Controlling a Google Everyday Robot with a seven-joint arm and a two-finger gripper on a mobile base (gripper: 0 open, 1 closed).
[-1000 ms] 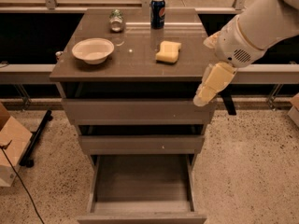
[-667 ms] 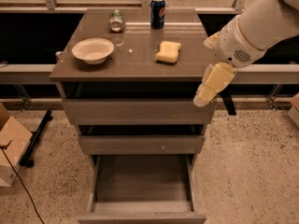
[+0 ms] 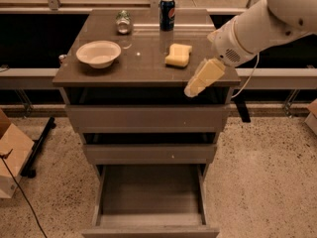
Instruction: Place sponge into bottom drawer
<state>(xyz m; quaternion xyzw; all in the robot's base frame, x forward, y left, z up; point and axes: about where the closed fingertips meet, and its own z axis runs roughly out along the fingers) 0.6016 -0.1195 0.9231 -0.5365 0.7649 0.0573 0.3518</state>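
Note:
The pale-yellow sponge lies on the cabinet top, right of centre. The bottom drawer is pulled out and its inside shows nothing in it. My gripper hangs off the white arm at the cabinet's front right edge, in front of and higher than the sponge, not touching it. It holds nothing that I can see.
A white bowl sits on the top at the left. A green and silver soda can lies on its side and a blue soda can stands at the back. The two upper drawers are nearly shut. A cardboard box stands on the floor at left.
The gripper has shifted left, closer to the sponge. The sponge and drawers have not moved.

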